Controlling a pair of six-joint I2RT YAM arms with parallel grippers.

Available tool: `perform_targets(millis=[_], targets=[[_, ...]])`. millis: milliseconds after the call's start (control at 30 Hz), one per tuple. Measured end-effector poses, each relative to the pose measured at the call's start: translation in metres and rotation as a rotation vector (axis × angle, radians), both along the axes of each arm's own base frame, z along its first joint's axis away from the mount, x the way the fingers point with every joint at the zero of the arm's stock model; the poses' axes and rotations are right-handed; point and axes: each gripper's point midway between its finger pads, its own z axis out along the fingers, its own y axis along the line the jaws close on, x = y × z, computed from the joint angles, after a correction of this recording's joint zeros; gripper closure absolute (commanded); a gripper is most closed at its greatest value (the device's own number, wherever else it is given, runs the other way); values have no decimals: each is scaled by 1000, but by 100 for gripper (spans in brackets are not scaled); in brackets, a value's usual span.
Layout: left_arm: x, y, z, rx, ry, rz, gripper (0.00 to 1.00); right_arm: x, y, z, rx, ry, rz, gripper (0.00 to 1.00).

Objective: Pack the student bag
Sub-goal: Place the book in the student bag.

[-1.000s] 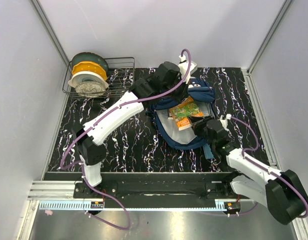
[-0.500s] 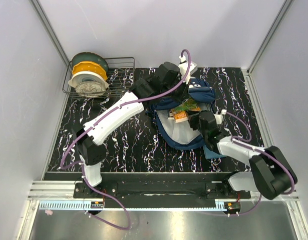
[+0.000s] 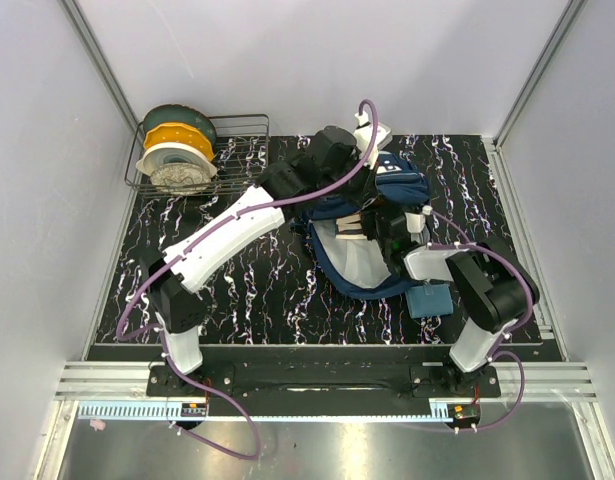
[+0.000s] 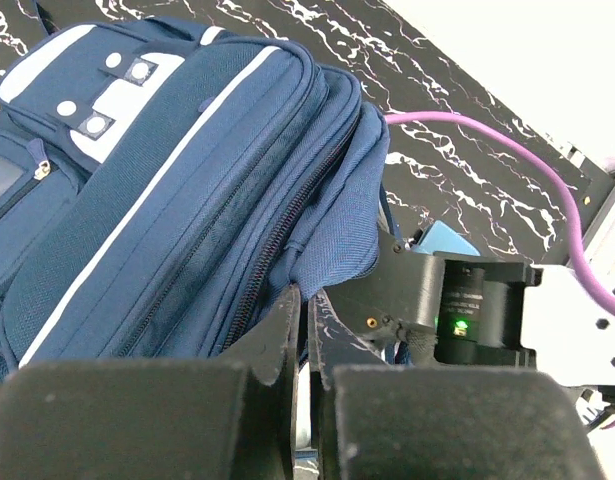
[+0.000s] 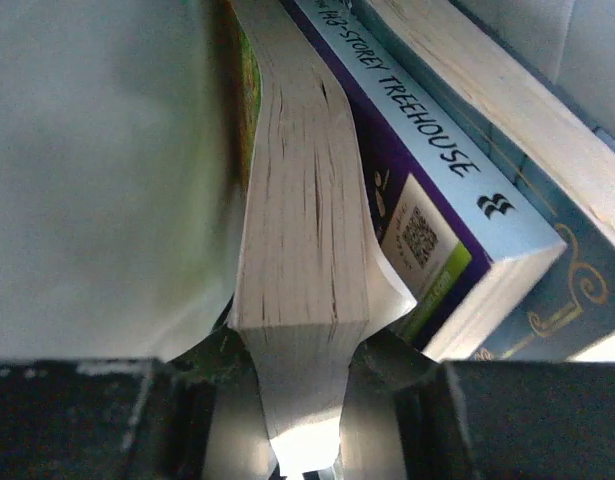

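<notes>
Book (image 5: 302, 260) has gone deeper into student bag (image 3: 399, 182), gripped by right claw (image 5: 302, 405).

We find the student bag (image 3: 355, 262) lying open on the counter (image 3: 272, 300) at centre frame. A wire rack (image 3: 242, 128) holding dishes (image 3: 177, 150) sits at upper left, and a small pouch (image 3: 428, 300) lies just beside the bag's lower right. The left tool (image 4: 307, 305) pinches the bag's upper edge. The right tool (image 5: 299, 400) is inside the bag, around a book (image 5: 297, 250), with a second book (image 5: 417, 200) and a third book (image 5: 507, 110) to its right.
</notes>
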Motion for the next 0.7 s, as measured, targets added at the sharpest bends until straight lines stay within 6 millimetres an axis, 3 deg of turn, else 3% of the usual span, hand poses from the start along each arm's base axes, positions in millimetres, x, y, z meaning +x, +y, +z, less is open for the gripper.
perform_targets(millis=[200, 333, 700], targets=[[-4, 4, -3, -2, 3, 2, 100, 9, 3, -4, 17, -13, -10, 40], [-5, 6, -5, -10, -1, 3, 100, 5, 3, -1, 27, -44, 4, 35], [-4, 8, -11, -33, 21, 13, 100, -36, -7, 14, -12, -76, 80, 31]])
